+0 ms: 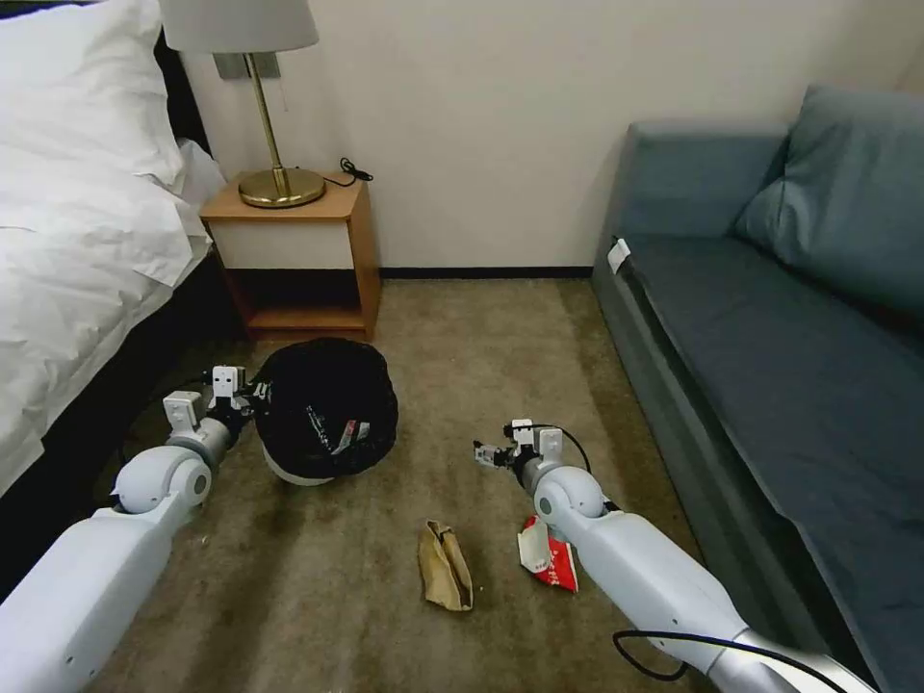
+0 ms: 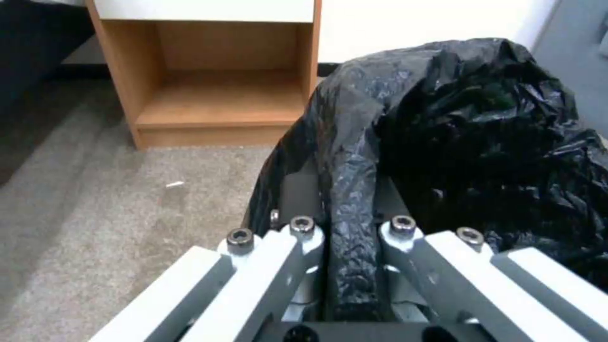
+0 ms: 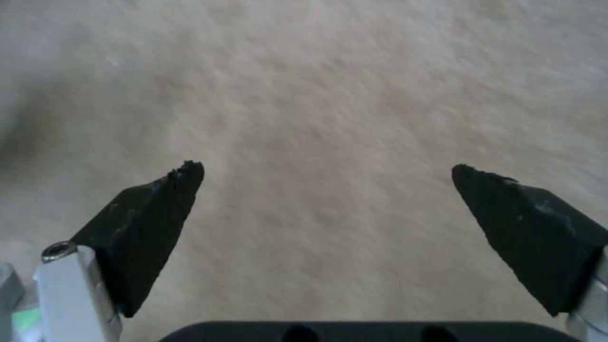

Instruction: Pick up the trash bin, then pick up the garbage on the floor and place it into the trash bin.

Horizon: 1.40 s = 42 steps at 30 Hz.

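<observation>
The left gripper (image 2: pixel 351 237) is clenched on the bag-covered rim of the trash bin (image 1: pixel 327 409), a fold of black liner pinched between its fingers, and the bin stands at the robot's left in front of the nightstand (image 1: pixel 298 255). Inside the bin some litter already shows against the black bag. The right gripper (image 1: pixel 488 453) hovers over bare floor (image 3: pixel 329 95) with its jaws released and wide apart, holding nothing. Two pieces of garbage lie behind it, closer to the robot's base: the crumpled brown paper bag (image 1: pixel 445 566), long axis running roughly away from the robot, and the red-and-white packet (image 1: pixel 549 558), partly tucked under the right forearm. Both sit nearer the right arm than the left, so that arm looks the likelier one to reach them, drawing back and downward; the packet is just beside its forearm, the paper bag slightly farther toward the middle
</observation>
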### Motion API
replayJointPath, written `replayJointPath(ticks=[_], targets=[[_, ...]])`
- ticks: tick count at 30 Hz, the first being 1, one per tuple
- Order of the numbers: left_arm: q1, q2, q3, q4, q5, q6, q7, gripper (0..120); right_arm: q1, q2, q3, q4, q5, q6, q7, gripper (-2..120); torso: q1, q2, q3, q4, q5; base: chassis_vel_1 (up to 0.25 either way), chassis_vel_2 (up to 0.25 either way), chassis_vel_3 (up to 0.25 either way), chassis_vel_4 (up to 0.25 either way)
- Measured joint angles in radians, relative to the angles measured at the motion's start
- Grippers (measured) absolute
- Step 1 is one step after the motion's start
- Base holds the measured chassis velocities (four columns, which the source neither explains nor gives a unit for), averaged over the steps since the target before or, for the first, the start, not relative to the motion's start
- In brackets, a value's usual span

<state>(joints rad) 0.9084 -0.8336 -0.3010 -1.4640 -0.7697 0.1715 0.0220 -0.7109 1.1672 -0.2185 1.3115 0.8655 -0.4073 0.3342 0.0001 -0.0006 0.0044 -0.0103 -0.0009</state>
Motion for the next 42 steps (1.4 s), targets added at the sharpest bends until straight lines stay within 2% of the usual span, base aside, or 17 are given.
replayJointPath(ticks=[4, 8, 10, 14, 25, 33, 42], targets=[[0.007, 0.005, -0.009, -0.004, -0.001, 0.000, 0.002, 4, -0.016, -0.054, -0.004, 0.027, 0.016, -0.032, 0.031, 100, 0.000, 0.000, 0.000, -0.0005, 0.0000, 0.000, 0.000, 0.000, 0.000], [0.014, 0.010, -0.011, -0.009, -0.002, 0.001, 0.005, 4, -0.060, -0.122, -0.003, 0.082, 0.061, -0.089, 0.084, 100, 0.000, 0.000, 0.000, 0.0001, -0.0002, 0.000, 0.000, 0.000, 0.000], [0.009, 0.012, 0.001, -0.017, -0.006, 0.003, 0.001, 4, -0.101, -0.158, -0.007, 0.124, 0.088, -0.115, 0.132, 100, 0.000, 0.000, 0.000, -0.0002, 0.0000, 0.000, 0.000, 0.000, 0.000], [-0.010, 0.013, 0.029, -0.025, -0.014, 0.006, -0.005, 4, -0.151, -0.180, -0.006, 0.171, 0.104, -0.120, 0.159, 100, 0.000, 0.000, 0.000, -0.0005, 0.0001, 0.000, 0.000, 0.000, 0.000], [-0.033, 0.008, 0.070, -0.028, -0.021, 0.010, -0.019, 4, -0.220, -0.168, 0.008, 0.180, 0.079, -0.104, 0.156, 100, 0.000, 0.000, 0.000, -0.0001, -0.0002, 0.000, 0.000, 0.000, 0.000], [-0.031, -0.001, 0.076, -0.020, -0.014, 0.010, -0.020, 4, -0.248, -0.122, 0.026, 0.102, 0.002, -0.038, 0.082, 100, 0.000, 0.000, 0.000, -0.0001, -0.0002, 0.000, 0.000, 0.000, 0.000], [-0.032, -0.012, 0.081, -0.014, -0.009, 0.009, -0.020, 4, -0.253, -0.075, 0.037, 0.039, -0.042, -0.004, 0.024, 100, 0.000, 0.000, 0.000, -0.0001, -0.0001, 0.000, 0.000, 0.000, 0.000]])
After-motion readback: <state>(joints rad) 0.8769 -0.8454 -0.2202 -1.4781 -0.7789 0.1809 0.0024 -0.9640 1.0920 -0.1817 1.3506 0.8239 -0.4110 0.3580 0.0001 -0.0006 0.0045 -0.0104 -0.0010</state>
